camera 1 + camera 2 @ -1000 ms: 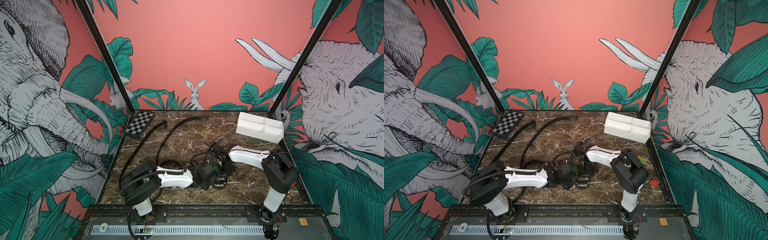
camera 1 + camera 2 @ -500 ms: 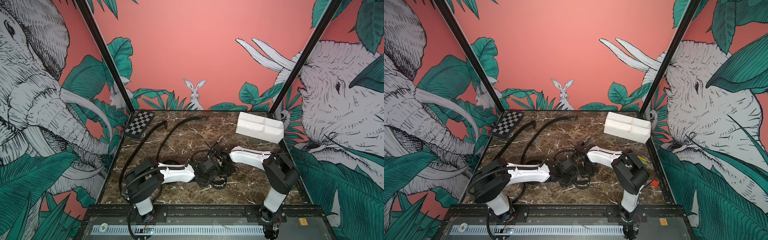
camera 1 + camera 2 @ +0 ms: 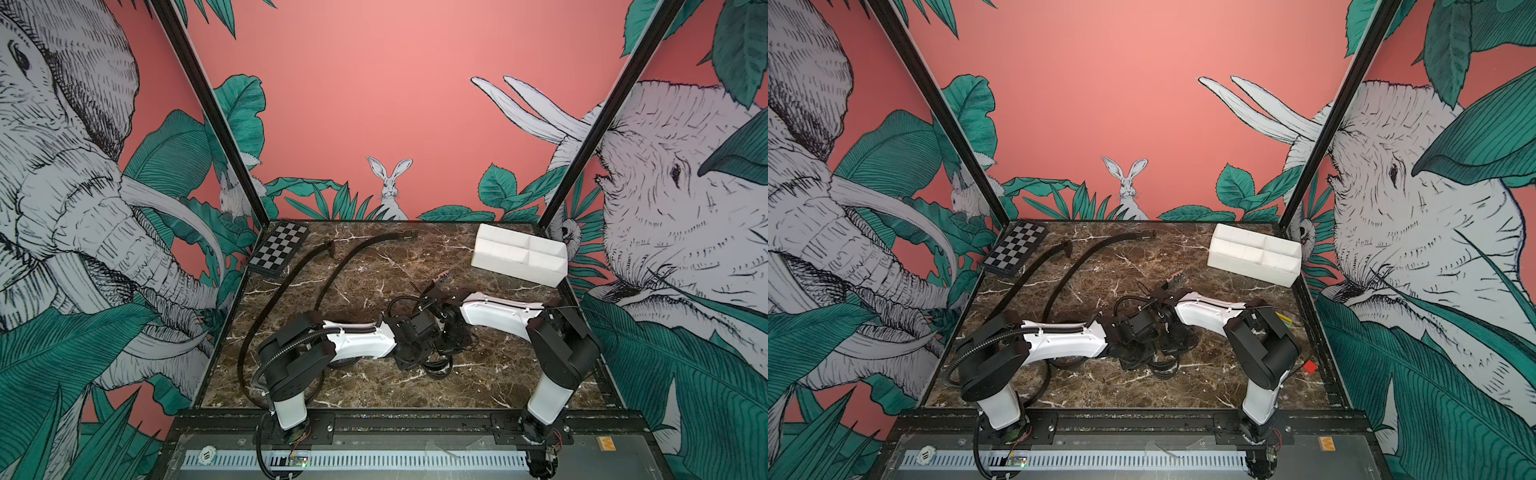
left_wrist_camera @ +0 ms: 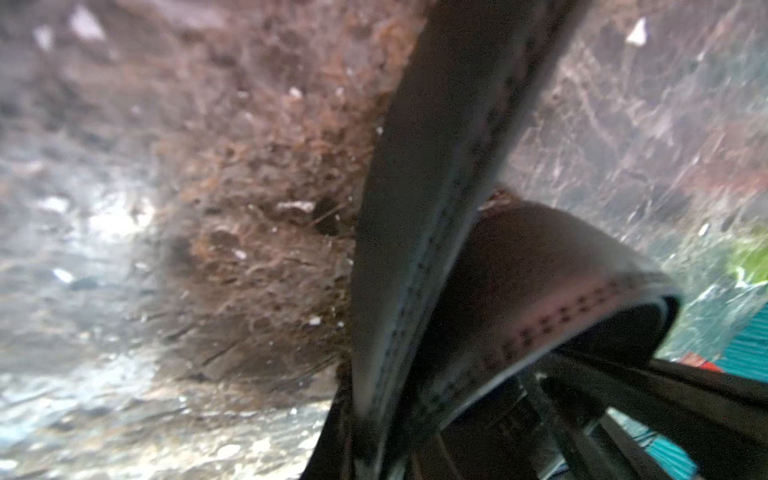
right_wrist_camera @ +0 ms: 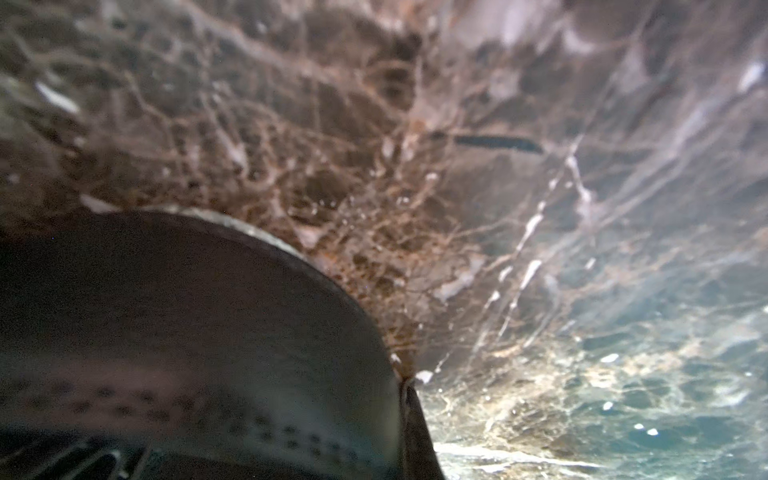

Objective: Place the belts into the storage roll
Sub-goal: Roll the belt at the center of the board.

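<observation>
Belts (image 3: 272,299): two stretched on table (image 3: 415,392), well apart from storage roll (image 3: 515,266); third belt (image 3: 437,369), coiled, likewise apart, beneath grippers. Left gripper (image 3: 432,353): state unclear. Right gripper (image 3: 455,338): closed.

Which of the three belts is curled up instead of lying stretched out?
The middle belt, farthest right of the three: it curls into a loop. The other two lie stretched out from the back toward the near left.
</observation>
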Controlling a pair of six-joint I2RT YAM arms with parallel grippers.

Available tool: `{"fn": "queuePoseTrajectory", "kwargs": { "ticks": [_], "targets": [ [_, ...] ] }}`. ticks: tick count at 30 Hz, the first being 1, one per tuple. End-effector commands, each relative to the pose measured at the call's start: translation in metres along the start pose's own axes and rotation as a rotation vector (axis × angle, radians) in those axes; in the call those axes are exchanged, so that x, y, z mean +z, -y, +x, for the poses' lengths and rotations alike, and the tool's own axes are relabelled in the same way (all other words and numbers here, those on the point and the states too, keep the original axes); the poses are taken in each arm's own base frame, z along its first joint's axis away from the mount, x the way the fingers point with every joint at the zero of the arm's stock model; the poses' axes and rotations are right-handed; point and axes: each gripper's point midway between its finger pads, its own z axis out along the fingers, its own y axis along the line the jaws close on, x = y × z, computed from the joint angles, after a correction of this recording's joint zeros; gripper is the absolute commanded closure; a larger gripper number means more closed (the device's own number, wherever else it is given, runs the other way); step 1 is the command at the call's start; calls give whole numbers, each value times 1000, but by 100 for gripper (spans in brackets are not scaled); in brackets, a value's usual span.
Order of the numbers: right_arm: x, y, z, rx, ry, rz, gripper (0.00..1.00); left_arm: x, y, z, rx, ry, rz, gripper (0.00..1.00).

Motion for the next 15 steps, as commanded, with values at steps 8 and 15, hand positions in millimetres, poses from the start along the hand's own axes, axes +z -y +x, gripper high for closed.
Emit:
{"fn": "queuePoseTrajectory", "kwargs": {
  "ticks": [8,15],
  "targets": [
    [-28,-25,-20,21,111,-279,39,1,-58,-28,285,-15,-373,100],
    [-70,15,-55,117,204,-313,28,-20,-71,-49,474,-10,-514,100]
  ]
}}
